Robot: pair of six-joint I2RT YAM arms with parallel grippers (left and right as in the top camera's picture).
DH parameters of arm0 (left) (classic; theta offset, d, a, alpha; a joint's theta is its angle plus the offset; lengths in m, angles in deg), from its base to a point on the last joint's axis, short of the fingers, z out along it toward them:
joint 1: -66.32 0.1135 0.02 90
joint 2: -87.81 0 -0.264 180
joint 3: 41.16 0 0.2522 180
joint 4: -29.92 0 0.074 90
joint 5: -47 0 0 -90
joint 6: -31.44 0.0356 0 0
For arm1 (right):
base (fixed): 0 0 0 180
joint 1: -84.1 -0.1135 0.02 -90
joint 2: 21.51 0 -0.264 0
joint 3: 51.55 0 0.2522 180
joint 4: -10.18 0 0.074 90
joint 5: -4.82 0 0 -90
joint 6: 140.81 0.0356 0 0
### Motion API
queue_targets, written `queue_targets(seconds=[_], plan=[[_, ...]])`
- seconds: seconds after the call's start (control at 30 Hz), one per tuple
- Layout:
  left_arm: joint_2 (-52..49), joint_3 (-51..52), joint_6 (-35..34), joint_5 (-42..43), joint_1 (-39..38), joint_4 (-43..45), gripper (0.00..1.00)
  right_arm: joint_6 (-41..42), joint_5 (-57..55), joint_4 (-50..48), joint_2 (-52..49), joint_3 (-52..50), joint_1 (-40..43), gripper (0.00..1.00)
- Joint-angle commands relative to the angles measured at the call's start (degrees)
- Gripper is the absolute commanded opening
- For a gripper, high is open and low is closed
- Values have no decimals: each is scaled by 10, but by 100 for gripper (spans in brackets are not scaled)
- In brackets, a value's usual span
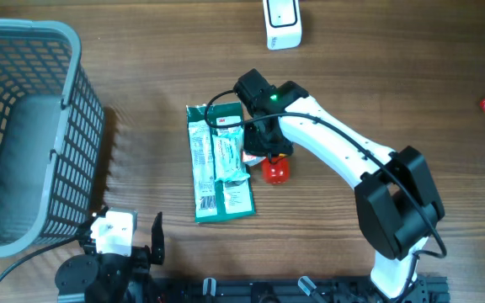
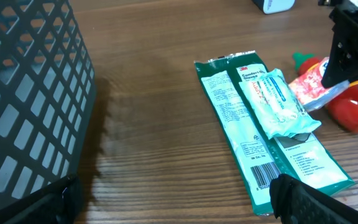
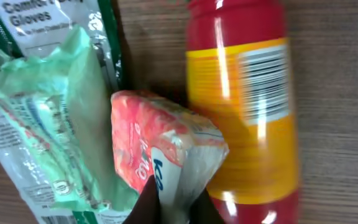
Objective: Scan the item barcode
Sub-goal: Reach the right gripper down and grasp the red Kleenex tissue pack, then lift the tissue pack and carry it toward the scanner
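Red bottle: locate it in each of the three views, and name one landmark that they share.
Overhead: the red bottle lies near the middle, only its red end showing.
Left wrist: at the right edge.
Right wrist: upper right, yellow label and barcode facing the camera.
Shared landmark: the green glove packet, to the left of the bottle in every view.

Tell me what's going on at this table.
The right gripper is shut on a small red-and-white packet lying between the green gloves package and a red bottle. The left gripper sits open near the grey basket, holding nothing. The white device at the table's far edge, probably the scanner, is untouched.
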Motion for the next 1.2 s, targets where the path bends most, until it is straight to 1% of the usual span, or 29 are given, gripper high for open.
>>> queue_targets(seconds=[0.0,0.03,0.2,0.27,0.33,0.4,0.43,0.5,0.6,0.67,0.77,0.87,0.9,0.97,1.07,1.17], plan=[[4,-1,9,7,-3,1,100,-13,-9,-14,3,-5,3,4],[4,-1,9,7,-3,1,100,-21,-9,-19,9,-5,5,4],[4,-1,9,7,-3,1,100,-156,-9,-95,115,-5,10,4],[4,-1,9,7,-3,1,100,-197,-6,-117,159,-5,10,4],[4,-1,9,7,-3,1,100,-244,28,-135,198,-5,10,4],[4,-1,9,7,-3,1,100,-372,147,-146,235,-5,10,4],[4,-1,9,7,-3,1,100,-449,213,-143,245,-5,10,4],[4,-1,9,7,-3,1,100,-587,329,-128,254,-5,11,4],[4,-1,9,7,-3,1,100,-799,463,-87,252,-5,17,4],[4,-1,9,7,-3,1,100,-897,543,-82,252,-5,21,4],[4,-1,9,7,-3,1,100,-1011,640,-82,252,-5,29,4],[4,-1,9,7,-3,1,100,-1101,712,-68,252,-5,40,4],[4,-1,9,7,-3,1,100,-1146,740,-59,252,-5,46,4],[4,-1,9,7,-3,1,100,-1193,761,-54,252,-5,52,4],[4,-1,9,7,-3,1,100,-1231,763,-50,252,-5,53,4],[4,-1,9,7,-3,1,100,-1231,763,-41,252,-5,53,4]])
